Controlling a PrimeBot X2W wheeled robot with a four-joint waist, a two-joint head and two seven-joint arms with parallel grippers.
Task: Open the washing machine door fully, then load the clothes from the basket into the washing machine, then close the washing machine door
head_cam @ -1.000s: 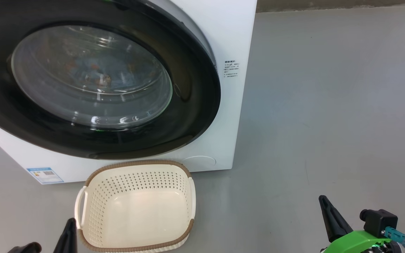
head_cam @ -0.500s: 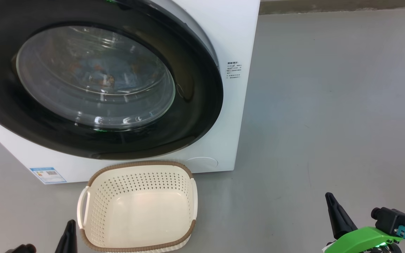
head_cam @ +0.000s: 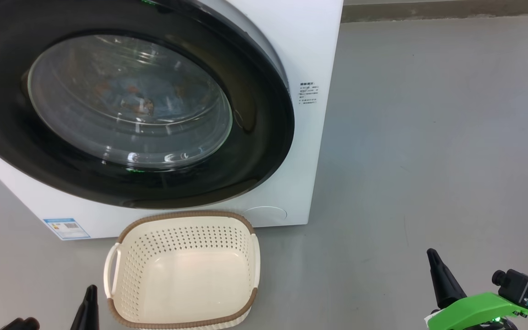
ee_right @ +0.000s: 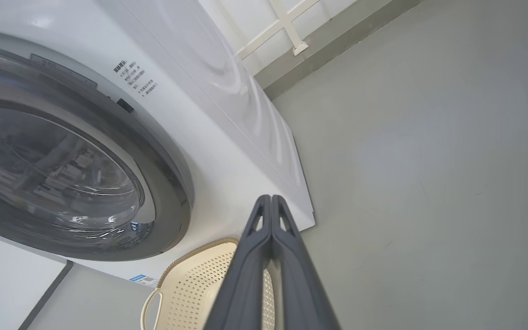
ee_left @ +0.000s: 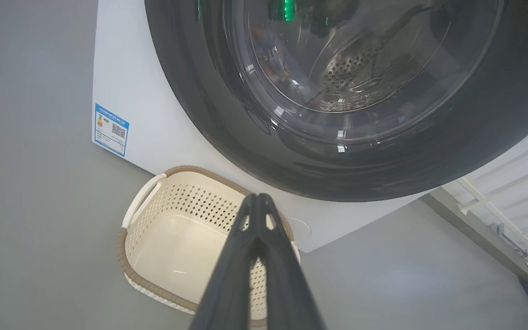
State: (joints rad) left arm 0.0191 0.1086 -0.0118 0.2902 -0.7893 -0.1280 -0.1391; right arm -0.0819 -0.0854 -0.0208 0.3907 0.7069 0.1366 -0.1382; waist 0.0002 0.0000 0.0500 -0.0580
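The washing machine (head_cam: 312, 41) stands white and wide, and the washing machine door (head_cam: 257, 137), a glossy black ring around a bulging glass window, lies flat against its front. Through the glass I make out the clothes (head_cam: 129, 94), light blue with orange-brown spots, inside the drum. On the floor right before the machine, the cream basket (head_cam: 186, 214) holds nothing. My left gripper (head_cam: 91, 289) is shut at the basket's near left corner, and the left wrist view shows its tips (ee_left: 257, 198) pressed together. Over bare floor to the right, my right gripper (head_cam: 431, 253) is shut too, fingers together (ee_right: 271, 198).
Grey floor (head_cam: 429, 137) spreads to the right of the machine. A small blue label (head_cam: 67, 228) sits at the machine's lower left corner. A wall base with white railing (ee_right: 287, 23) runs behind the machine.
The whole head picture has slid a little to the right, so the camera moved. My right wrist has drifted slightly rightward. Door, basket and both shut grippers are otherwise unchanged.
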